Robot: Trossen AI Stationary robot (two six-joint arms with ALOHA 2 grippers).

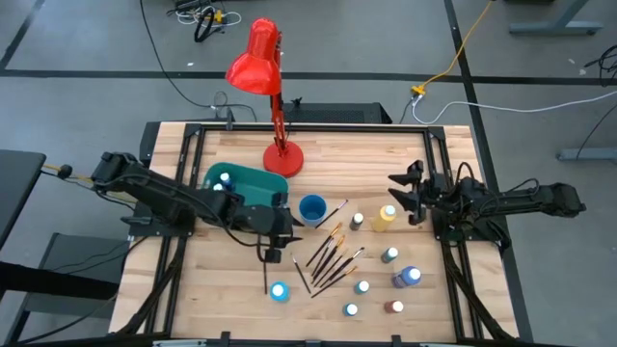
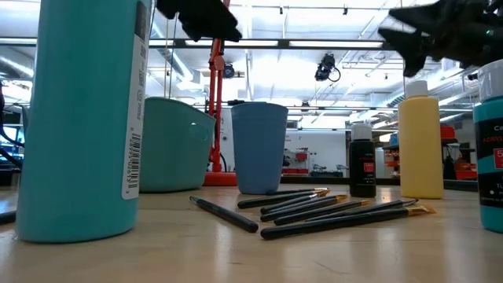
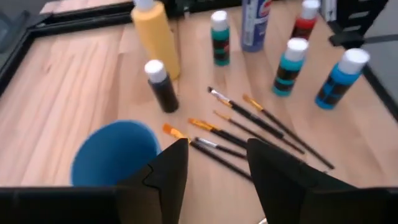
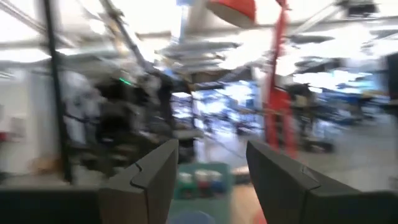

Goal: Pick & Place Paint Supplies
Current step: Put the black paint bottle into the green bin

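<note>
Several thin dark brushes (image 1: 333, 258) (image 3: 249, 127) lie fanned on the wooden table beside the blue cup (image 1: 311, 208). White-capped paint bottles stand around them: a tall yellow one (image 1: 386, 216) (image 3: 157, 34), a black one (image 3: 161, 87), teal and blue ones (image 3: 291, 59) and a cyan one (image 1: 280, 291) near the front. More bottles stand in the teal bin (image 1: 246, 183). My left gripper (image 1: 285, 234) (image 3: 217, 171) hovers open just left of the cup, tilted down toward the brushes, with nothing between its fingers. My right gripper (image 1: 405, 193) (image 4: 211, 180) waits open at the right, raised.
A red desk lamp (image 1: 275, 106) stands at the table's far middle, behind the bin. One brush (image 1: 266, 275) lies apart from the others, left of the cyan bottle. Bare wood shows at the near left and the far right.
</note>
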